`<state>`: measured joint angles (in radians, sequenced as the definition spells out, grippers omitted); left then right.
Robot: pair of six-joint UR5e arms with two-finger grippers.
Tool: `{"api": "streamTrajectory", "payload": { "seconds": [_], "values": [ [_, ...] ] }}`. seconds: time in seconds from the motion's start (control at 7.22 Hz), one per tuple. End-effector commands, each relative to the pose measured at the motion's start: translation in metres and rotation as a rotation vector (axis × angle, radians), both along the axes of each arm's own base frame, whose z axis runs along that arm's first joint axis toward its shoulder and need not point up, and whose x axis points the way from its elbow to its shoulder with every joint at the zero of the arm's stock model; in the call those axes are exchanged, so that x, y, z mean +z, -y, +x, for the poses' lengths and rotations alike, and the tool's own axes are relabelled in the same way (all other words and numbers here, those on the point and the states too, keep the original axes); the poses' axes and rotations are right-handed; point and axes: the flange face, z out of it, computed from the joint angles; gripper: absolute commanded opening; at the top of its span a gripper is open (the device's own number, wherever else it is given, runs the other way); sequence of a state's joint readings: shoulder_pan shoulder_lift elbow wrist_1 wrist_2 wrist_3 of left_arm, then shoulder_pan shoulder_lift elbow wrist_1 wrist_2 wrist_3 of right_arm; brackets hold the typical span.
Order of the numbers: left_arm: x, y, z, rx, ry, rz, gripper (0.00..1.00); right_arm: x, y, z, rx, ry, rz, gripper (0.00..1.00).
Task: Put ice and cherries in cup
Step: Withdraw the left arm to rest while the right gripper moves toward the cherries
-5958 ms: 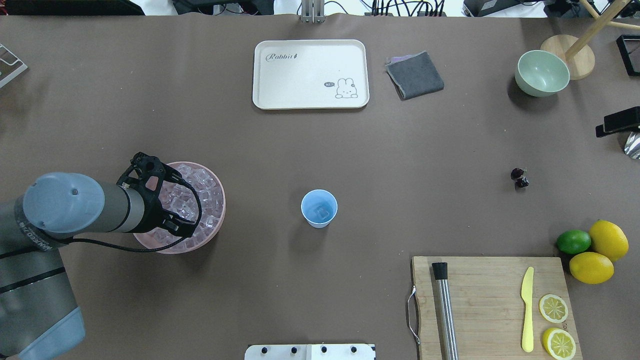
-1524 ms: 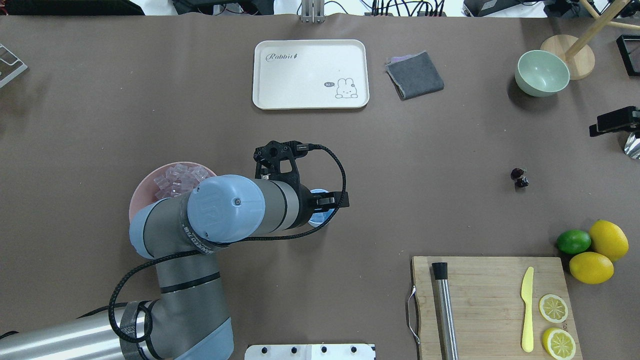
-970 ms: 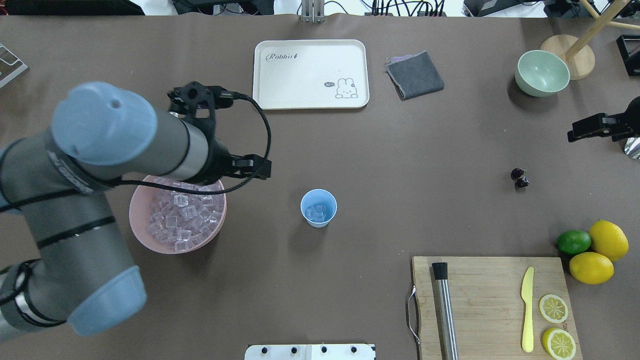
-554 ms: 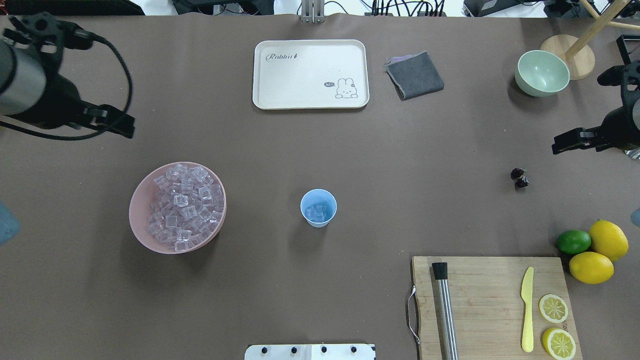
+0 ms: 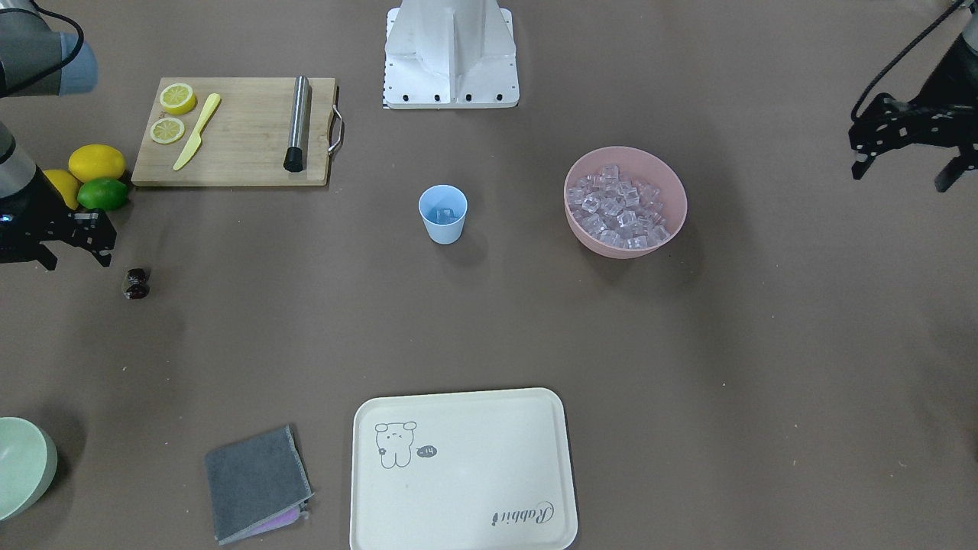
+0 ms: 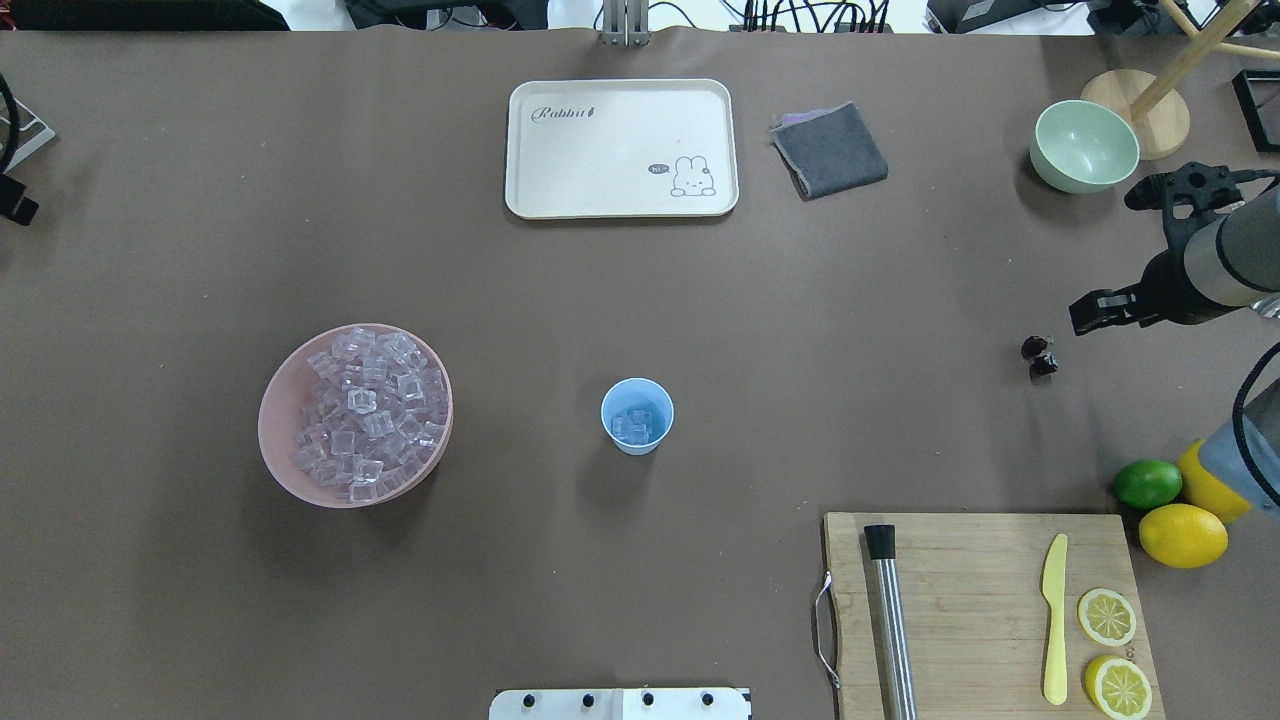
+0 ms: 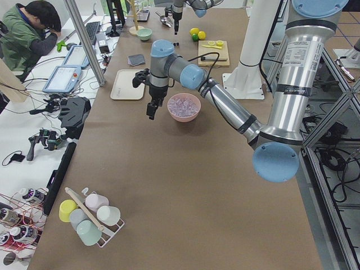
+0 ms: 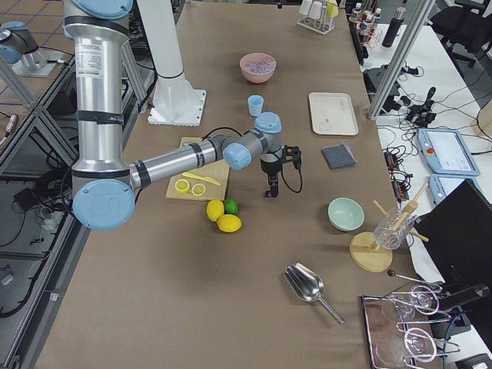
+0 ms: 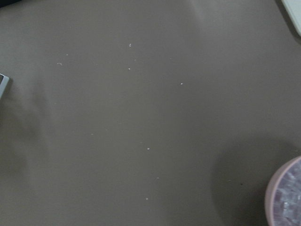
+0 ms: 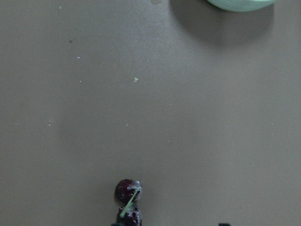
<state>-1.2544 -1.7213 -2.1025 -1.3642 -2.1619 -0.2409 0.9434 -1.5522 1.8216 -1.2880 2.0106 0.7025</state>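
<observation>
The light blue cup (image 6: 637, 416) stands mid-table with a few ice cubes (image 6: 633, 427) in it; it also shows in the front view (image 5: 443, 214). More ice (image 6: 365, 410) fills the pink bowl (image 6: 272, 425) to its left. The dark cherries (image 6: 1040, 357) lie on the table at the right, also seen in the right wrist view (image 10: 128, 202). My right gripper (image 5: 75, 262) hangs open and empty just beside and above the cherries. My left gripper (image 5: 901, 177) is open and empty, high over the table's far left edge.
A cream tray (image 6: 621, 148), a grey cloth (image 6: 829, 150) and a pale green bowl (image 6: 1084, 146) sit at the back. A cutting board (image 6: 985, 610) with a knife, lemon slices and a steel muddler is front right. Lemons and a lime (image 6: 1147, 483) lie beside it.
My left arm went from the pink bowl to over the cup, left ice in it, then swung away to the far left. My right arm came in from the right edge toward the cherries.
</observation>
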Motion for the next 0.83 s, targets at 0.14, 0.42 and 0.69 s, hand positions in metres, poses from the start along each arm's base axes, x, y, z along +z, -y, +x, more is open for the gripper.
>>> {"api": "streamTrajectory", "payload": {
  "seconds": [0.14, 0.42, 0.69],
  "values": [
    [0.016, 0.005, -0.02, -0.011, 0.003, -0.015, 0.98, 0.006, 0.006, -0.045, -0.031, -0.022, -0.012, 0.5],
    [0.015, 0.005, -0.02, -0.014, 0.002, -0.016, 0.98, 0.008, -0.005, -0.064, -0.01, -0.049, -0.018, 0.45],
    [0.012, 0.006, -0.02, -0.018, -0.001, -0.014, 0.98, 0.013, -0.008, -0.063, -0.012, -0.058, -0.022, 0.39]
  ]
}}
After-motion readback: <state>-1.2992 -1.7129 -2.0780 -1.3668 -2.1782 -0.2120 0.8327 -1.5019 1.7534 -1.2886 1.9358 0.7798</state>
